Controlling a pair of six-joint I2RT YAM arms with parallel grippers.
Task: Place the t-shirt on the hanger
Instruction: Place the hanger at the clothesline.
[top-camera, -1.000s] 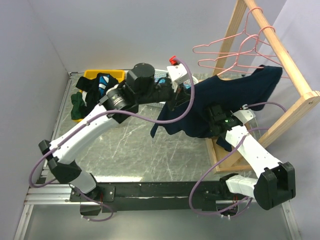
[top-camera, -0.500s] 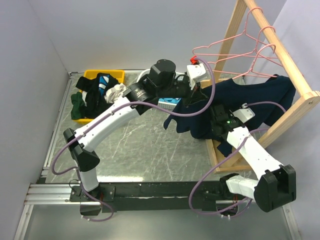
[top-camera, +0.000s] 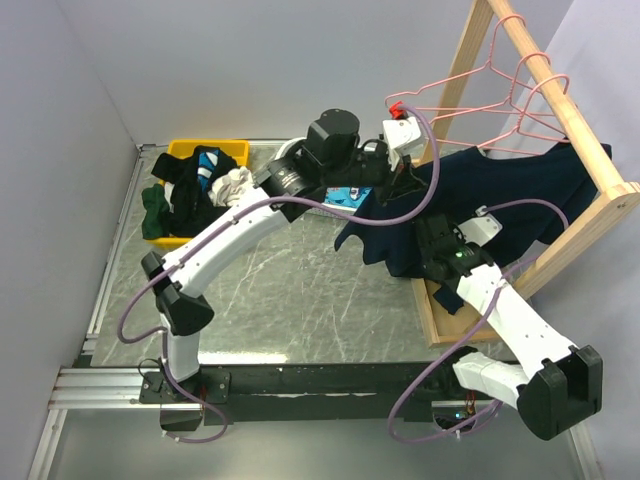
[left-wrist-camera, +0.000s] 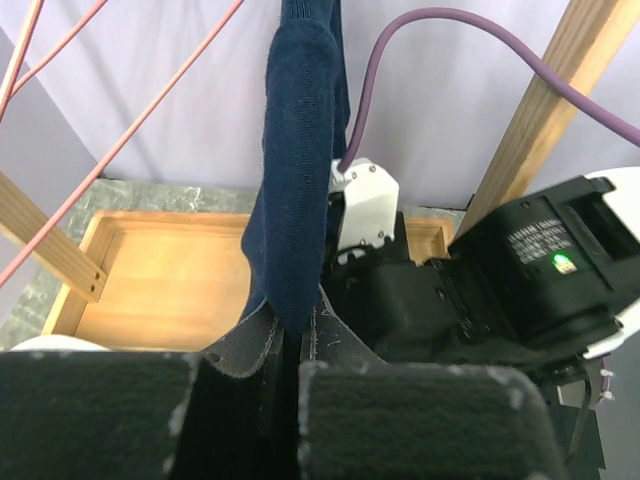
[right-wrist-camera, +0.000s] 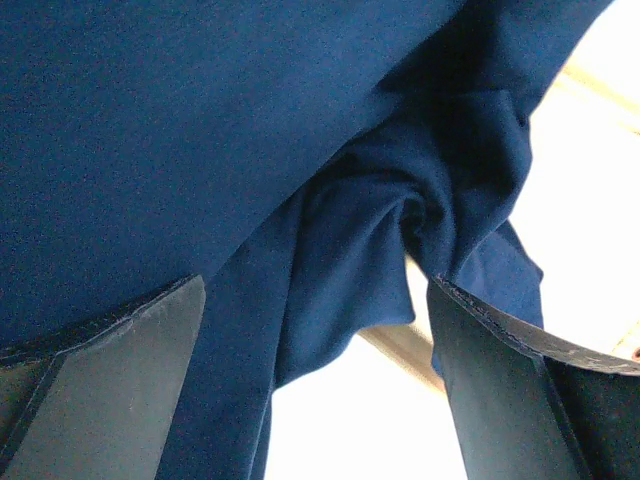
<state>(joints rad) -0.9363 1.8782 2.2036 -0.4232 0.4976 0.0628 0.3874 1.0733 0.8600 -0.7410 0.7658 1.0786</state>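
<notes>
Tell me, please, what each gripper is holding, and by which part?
The left gripper pinches a bunched fold of the t-shirt; which part is unclear. The right gripper is open, holding nothing, though cloth hangs between its jaws.

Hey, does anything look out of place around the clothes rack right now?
The navy t-shirt seems at least partly on a hanger: it hangs bunched between the shut left hand and the wooden rack's rail, beside bare pink hangers.

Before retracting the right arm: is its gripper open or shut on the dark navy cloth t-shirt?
Open: the right gripper has pads wide apart, t-shirt loose between.
</notes>
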